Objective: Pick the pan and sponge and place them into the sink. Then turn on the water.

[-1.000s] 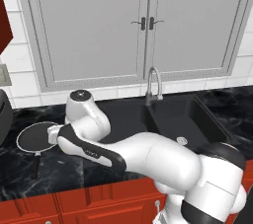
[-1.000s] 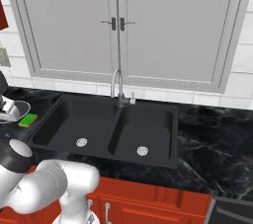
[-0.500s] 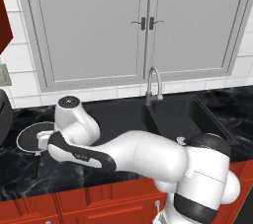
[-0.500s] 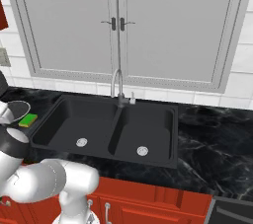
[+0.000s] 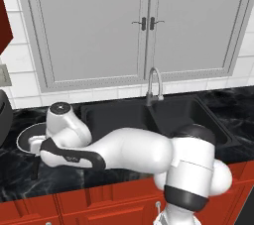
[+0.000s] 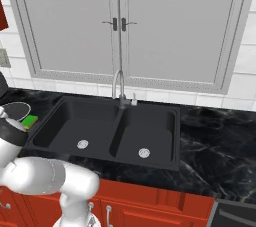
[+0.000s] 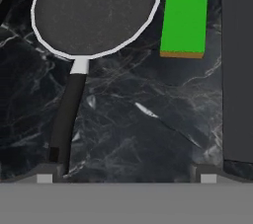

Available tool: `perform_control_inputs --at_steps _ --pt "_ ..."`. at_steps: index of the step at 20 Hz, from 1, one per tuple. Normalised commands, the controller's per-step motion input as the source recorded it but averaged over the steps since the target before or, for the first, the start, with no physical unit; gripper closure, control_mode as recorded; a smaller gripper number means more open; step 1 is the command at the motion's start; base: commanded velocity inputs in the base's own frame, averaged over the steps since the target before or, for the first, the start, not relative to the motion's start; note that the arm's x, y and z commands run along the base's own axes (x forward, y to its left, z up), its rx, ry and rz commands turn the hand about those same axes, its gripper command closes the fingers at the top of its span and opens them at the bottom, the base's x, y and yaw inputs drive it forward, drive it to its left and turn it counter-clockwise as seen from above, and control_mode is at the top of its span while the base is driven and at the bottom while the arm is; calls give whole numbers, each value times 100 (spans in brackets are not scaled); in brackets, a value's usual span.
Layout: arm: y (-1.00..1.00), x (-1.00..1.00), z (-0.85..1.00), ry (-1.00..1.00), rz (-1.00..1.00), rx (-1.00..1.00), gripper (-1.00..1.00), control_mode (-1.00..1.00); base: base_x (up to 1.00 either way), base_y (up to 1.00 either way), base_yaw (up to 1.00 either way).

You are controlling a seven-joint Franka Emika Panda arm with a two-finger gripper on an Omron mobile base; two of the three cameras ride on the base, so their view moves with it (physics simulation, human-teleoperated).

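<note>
Claw wide open, empty, above counter; pan and sponge lie beside sink.

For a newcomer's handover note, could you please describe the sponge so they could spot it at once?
Start at the black double-basin sink in the dark marble counter. Beside its basin lies a round dark frying pan, and the small rectangular sponge sits between them. Its bright green top stands out.

Arm leans over pan beside sink.
</note>
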Motion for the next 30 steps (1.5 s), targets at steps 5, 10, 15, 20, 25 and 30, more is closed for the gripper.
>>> perform_control_inputs --at_steps 5,10,15,20,25,30 --pt "29 18 -19 1 0 0 -100 -100 0 0 0" --pt "29 20 -19 1 0 0 -100 -100 0 0 0" --pt "31 18 -20 2 0 0 -100 -100 0 0 0" --pt "31 20 -20 2 0 0 -100 -100 0 0 0" --pt "29 20 -23 3 0 0 -100 -100 0 0 0" --pt "26 21 -30 4 0 0 -100 -100 0 0 0"
